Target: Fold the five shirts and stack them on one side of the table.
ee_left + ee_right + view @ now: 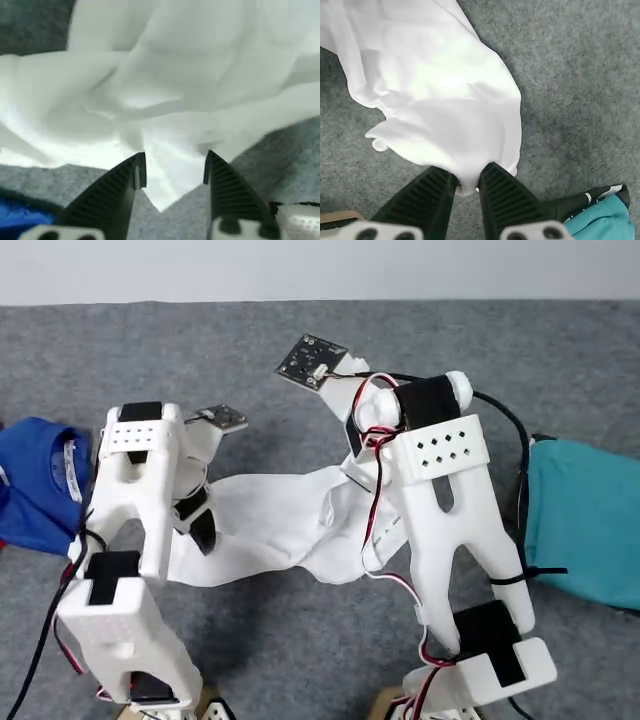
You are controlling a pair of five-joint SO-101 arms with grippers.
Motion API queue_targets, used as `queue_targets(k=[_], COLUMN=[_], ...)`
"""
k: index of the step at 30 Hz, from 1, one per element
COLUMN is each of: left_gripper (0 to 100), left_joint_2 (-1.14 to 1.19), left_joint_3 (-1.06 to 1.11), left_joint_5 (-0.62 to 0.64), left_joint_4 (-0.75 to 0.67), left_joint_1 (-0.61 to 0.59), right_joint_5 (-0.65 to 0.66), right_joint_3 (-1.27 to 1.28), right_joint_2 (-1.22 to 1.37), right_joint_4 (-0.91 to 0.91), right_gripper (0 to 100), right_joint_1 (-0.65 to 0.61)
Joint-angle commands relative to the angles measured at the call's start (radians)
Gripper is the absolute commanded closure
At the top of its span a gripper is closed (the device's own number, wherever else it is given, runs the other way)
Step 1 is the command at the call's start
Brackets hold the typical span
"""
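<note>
**White shirt stretched between two arms, one side pinched, one side loose**

At the left edge of the table [250,640] lies a blue shirt [35,485], bunched up, with its neck opening and a white label facing up. It sits just beside the left arm.

The left gripper [175,172] is down at the left end of the white shirt [270,520]. Its fingers [131,176] are spread. In the left wrist view a pointed corner of the white cloth lies in the gap between them, on the grey table surface. The fingers are not closed on the cloth.

The white shirt is in the middle of the table, between the two arms, and is the only garment either arm has its fingers at. It is unfolded and rumpled. It runs as a long band from the left arm across to the right arm, with soft creases and a wavy lower edge. Part of it is hidden under both arms in the high view.

The right gripper [467,184] is at the right end of the white shirt. Its fingers are pressed together on a hem or fold of the cloth, which comes out from between them and fans away over the table.

At the right edge of the table lies a teal shirt [585,530], a flat, roughly rectangular shape. It is close to the right arm but apart from the white shirt. A corner of it also shows in the right wrist view, next to a dark piece of cloth with white marks.
</note>
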Motion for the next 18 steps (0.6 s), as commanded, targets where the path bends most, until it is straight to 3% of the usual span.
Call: queue_targets(k=[1,10,18], left_gripper=[81,81,100], left_joint_2=[0.029,0.098,0.095], left_joint_3=[-0.035,-0.036,-0.033], left_joint_5=[-0.015,-0.012,-0.015], left_joint_4=[-0.043,-0.080,-0.095], left_joint_1=[-0.018,-0.026,-0.025], right_joint_5=[0.003,0.003,0.008], right_joint_3=[-0.052,-0.052,-0.054], right_joint_2=[-0.008,-0.002,-0.005], right_joint_4=[-0.004,-0.012,-0.012], right_gripper=[98.8,98.8,98.8], right_joint_1=[-0.001,-0.001,0.016])
